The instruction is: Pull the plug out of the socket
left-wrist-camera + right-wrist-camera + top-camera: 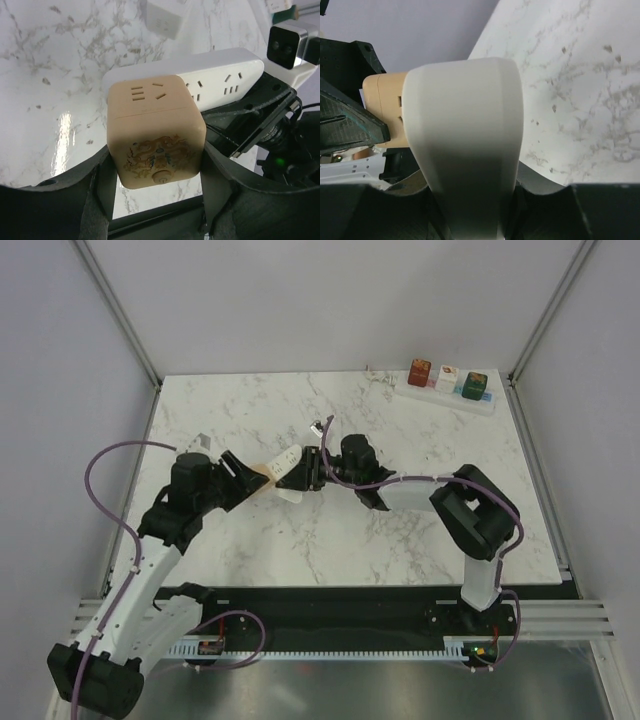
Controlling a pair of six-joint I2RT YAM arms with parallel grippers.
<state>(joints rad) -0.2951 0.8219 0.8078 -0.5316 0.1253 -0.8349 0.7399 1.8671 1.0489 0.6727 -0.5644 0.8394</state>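
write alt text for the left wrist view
A tan cube plug sits clamped between the left fingers, against a long white socket. Marble table behind, with a white cube at the top edge.

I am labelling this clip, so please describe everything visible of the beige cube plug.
The plug is a beige cube with rounded edges, seemingly matte plastic. Its upper face has outlet slots; the near face bears a faint golden ornament and a round button. A seam circles it. The left fingers clamp its two sides, and its far side meets the white socket, apparently not yet pulled off.
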